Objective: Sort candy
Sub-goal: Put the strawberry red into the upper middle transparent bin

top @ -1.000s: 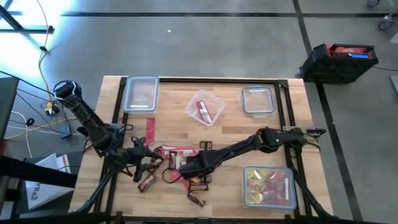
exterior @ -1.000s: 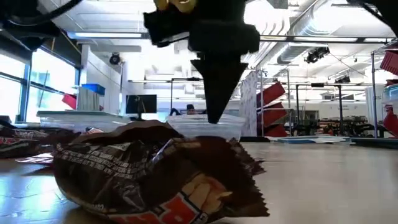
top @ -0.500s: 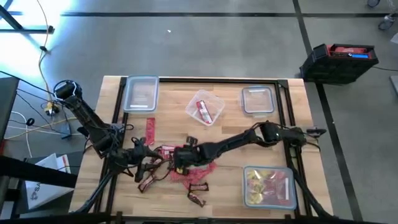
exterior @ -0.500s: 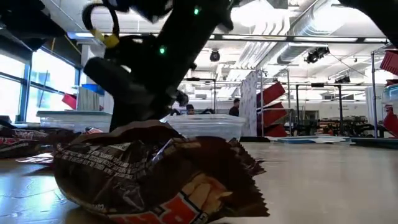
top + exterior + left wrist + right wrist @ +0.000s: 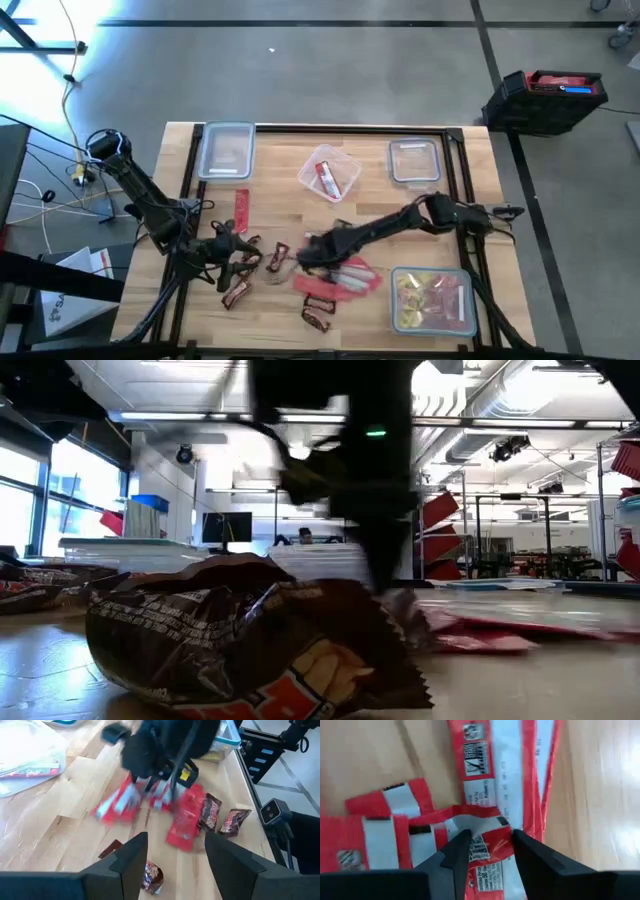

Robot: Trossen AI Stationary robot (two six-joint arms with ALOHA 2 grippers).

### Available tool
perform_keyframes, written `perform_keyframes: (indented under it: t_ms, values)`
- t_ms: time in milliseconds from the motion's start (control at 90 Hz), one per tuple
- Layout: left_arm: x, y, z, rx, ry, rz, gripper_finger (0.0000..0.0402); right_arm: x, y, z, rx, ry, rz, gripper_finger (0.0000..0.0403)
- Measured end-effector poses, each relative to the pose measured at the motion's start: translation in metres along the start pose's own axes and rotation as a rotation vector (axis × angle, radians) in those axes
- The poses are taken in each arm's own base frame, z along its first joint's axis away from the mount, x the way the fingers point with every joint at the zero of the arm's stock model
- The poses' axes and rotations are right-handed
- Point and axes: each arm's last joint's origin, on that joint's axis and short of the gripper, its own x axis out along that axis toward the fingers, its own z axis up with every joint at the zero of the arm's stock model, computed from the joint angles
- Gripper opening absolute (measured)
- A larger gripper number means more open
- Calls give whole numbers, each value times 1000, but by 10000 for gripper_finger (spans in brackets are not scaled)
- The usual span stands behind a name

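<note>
Several flat red packets (image 5: 340,280) lie spread near the table's middle, below my right gripper (image 5: 305,255), which is shut on one of them (image 5: 487,850). Dark brown mini bars (image 5: 235,293) (image 5: 316,320) lie toward the near edge; one fills the low view (image 5: 250,640). My left gripper (image 5: 240,262) stands open to the left of the red packets, low over the table, with nothing between its fingers (image 5: 172,865). A brown bar (image 5: 150,877) lies just below it. Another red packet (image 5: 242,210) lies farther back. My right gripper pinches a crumpled part of one red packet (image 5: 485,837) between its two fingers (image 5: 457,855), coming from above and pointing down. The packet lies among other red packets on the table top.
Clear containers stand at the far edge: one at the left (image 5: 227,150), one in the middle (image 5: 330,172) holding a red packet, one at the right (image 5: 415,160). A container with yellow sweets (image 5: 432,298) stands at the near right. Bare wood lies between them.
My right gripper has shifted a little toward the right over the red packets. The red packets have slid from the heap at the middle toward the right and near side, and lie more spread out.
</note>
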Motion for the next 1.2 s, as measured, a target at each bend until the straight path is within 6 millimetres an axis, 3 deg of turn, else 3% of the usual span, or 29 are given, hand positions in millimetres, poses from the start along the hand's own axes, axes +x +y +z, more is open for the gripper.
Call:
perform_keyframes:
  t_ms: [189,400,633,889,1044,1200]
  values:
    - [0,1,1,0,-35,40,183,-30,4,-11,59,-122,-37,124]
    - [0,1,2,-4,-43,45,183,-30,3,-17,75,-88,-72,124]
    - [0,1,1,-1,-41,46,183,-21,-30,-21,174,80,-238,124]
    - [0,1,1,3,-36,46,183,10,-38,-12,140,138,-88,124]
    - [0,2,1,3,-39,51,183,5,-38,-2,133,83,-29,124]
    - [0,2,1,3,-41,53,183,-4,-56,-3,109,159,-51,124]
